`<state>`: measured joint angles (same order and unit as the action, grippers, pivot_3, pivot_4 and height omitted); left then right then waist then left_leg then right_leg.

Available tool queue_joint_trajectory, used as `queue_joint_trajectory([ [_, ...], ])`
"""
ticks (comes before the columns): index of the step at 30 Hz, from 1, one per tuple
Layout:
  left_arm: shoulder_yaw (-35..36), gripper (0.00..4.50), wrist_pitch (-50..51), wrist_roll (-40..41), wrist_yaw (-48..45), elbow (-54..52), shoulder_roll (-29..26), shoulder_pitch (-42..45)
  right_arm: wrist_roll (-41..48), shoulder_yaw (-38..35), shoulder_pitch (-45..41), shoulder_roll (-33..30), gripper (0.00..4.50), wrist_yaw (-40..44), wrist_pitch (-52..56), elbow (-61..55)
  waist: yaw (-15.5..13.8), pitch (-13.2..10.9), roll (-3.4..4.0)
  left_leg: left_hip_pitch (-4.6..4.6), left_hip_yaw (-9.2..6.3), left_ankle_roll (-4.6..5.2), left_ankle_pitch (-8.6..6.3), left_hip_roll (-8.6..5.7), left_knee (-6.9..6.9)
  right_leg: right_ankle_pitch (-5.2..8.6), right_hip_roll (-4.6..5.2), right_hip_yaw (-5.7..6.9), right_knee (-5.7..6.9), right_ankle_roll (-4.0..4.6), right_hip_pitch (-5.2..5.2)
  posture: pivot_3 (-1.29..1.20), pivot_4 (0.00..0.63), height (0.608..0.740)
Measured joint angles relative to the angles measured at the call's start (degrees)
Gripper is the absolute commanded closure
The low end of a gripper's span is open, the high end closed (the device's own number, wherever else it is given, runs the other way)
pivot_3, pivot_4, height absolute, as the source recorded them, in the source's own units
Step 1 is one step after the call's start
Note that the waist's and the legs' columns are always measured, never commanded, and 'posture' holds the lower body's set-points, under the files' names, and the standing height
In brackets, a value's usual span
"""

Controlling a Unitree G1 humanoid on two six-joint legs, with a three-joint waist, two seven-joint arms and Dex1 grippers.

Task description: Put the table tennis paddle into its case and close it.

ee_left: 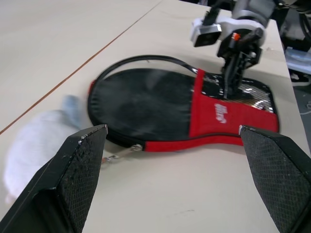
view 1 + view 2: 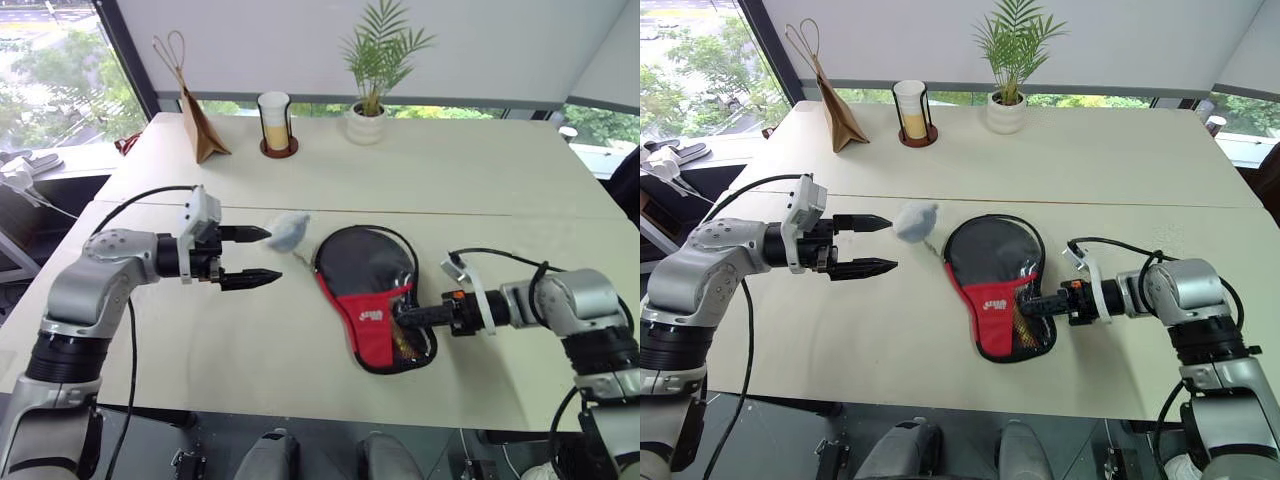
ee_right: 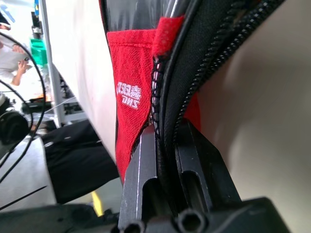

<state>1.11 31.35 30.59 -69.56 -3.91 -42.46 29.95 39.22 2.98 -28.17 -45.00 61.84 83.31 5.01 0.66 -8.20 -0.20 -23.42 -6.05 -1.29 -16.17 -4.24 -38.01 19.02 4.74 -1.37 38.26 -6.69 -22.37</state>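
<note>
The case [image 2: 358, 268] lies flat in the middle of the table [image 2: 480, 170], its black round part farther from me and its red section nearer. My right gripper [image 2: 402, 316] reaches in from the right, shut on the case's black zipper edging [image 3: 170, 92] beside the red section. My left gripper [image 2: 273, 255] hovers open to the left of the case with nothing between its fingers. The paddle is hidden. A pale brownish bit [image 2: 404, 343] shows at the case's lower edge, and I cannot tell what it is.
A grey-blue plush toy [image 2: 290, 232] lies by the case's far left edge, just past my left fingertips. A brown paper bag [image 2: 203, 130], a cup in a black holder [image 2: 275, 123] and a potted plant [image 2: 370, 110] stand at the far edge.
</note>
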Motion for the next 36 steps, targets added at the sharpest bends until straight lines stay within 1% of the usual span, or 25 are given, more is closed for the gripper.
queue_joint_trajectory([
  [4, 0.01, 0.0, -0.33, 0.03, 0.62, -0.83, 0.01, -0.68, 1.94, -6.85, 3.68, 3.8, 4.39, -5.4, 5.58, -3.33, 0.06, 0.02, -0.03, 0.0, -0.02, 0.0, 0.0, 0.01, 0.0, 0.0, -0.02, 0.0, 0.0, 0.0, 0.01, 0.0, 0.15, 0.74],
  [10, 0.01, 0.0, -0.35, 0.05, 1.21, -1.72, 0.05, -2.64, 4.36, -14.87, 9.16, 8.92, 4.39, -12.29, 7.21, -8.81, 0.2, 0.06, -0.09, 0.03, -0.02, 0.0, 0.0, 0.01, 0.0, 0.0, -0.02, -0.01, 0.0, 0.0, 0.03, 0.0, 0.15, 0.74],
  [15, 0.01, 0.0, -0.35, 0.05, 1.33, -2.48, 0.04, -3.23, 6.69, -17.22, 12.61, 9.66, 4.39, -16.36, 7.19, -13.64, 0.08, 0.07, -0.1, 0.04, -0.02, 0.0, 0.0, 0.01, 0.0, 0.0, -0.02, -0.02, 0.0, 0.0, 0.07, 0.0, 0.15, 0.74],
  [19, -0.04, 0.0, -0.35, 0.04, 1.51, -2.74, 0.31, -3.3, 8.3, -18.31, 14.85, 9.55, 4.39, -18.1, 7.18, -15.78, -0.03, 0.07, -0.11, 0.04, -0.02, 0.01, 0.0, 0.0, 0.0, 0.0, -0.02, -0.01, -0.01, 0.0, 0.08, 0.0, 0.15, 0.74],
  [22, -0.4, 0.0, -0.35, 0.05, 1.68, -3.23, 1.04, -3.38, 9.11, -18.54, 16.14, 8.26, 3.46, -18.66, 7.29, -16.09, -0.06, 0.07, -0.11, 0.04, -0.02, 0.01, -0.01, 0.0, 0.0, 0.0, -0.01, -0.01, -0.01, 0.0, 0.08, 0.0, 0.15, 0.74],
  [25, -1.28, 0.0, -0.46, -0.01, 1.65, -3.32, 1.64, -3.33, 10.49, -18.37, 16.61, 6.48, 2.03, -17.56, 7.43, -16.28, -0.01, 0.07, -0.1, 0.04, -0.02, 0.02, -0.01, 0.0, 0.0, 0.0, -0.01, -0.01, -0.04, 0.0, 0.11, 0.0, 0.15, 0.74],
  [28, -2.56, 0.0, -1.24, -0.39, 1.06, -2.85, 2.11, -3.0, 11.24, -16.34, 16.54, 1.4, 0.54, -14.45, 4.18, -16.02, -0.21, 0.09, -0.13, 0.05, -0.02, 0.05, -0.02, -0.02, -0.12, 0.0, -0.01, -0.01, -0.07, 0.0, 0.21, 0.0, 0.15, 0.74],
  [29, -2.63, 0.0, -1.65, -0.65, 0.95, -2.43, 2.28, -2.65, 11.21, -15.96, 16.49, -0.27, 0.13, -13.42, 2.63, -15.57, -0.27, 0.12, -0.19, 0.05, -0.02, 0.08, -0.04, -0.02, -0.16, 0.0, -0.01, 0.0, -0.11, 0.0, 0.27, 0.0, 0.15, 0.74],
  [32, -3.39, 0.0, -2.85, -1.56, 0.3, -1.64, 2.59, -1.84, 8.87, -13.96, 16.72, -7.26, 0.13, -10.74, -4.19, -12.73, -0.52, 0.13, -0.2, 0.17, -0.02, 0.46, -0.26, -0.07, -0.23, 0.0, 0.04, 0.0, -0.19, 0.0, 0.47, 0.0, 0.15, 0.74],
  [36, -4.84, 0.0, -4.32, -2.73, -0.84, 1.02, 3.19, -0.67, 3.94, -13.37, 15.83, -11.36, 0.13, -10.28, -11.21, -9.67, -0.69, 0.12, -0.18, 0.15, -0.02, 0.44, -0.25, -0.06, -0.22, 0.0, 0.01, 0.0, -0.16, 0.0, 0.38, 0.0, 0.15, 0.74],
])
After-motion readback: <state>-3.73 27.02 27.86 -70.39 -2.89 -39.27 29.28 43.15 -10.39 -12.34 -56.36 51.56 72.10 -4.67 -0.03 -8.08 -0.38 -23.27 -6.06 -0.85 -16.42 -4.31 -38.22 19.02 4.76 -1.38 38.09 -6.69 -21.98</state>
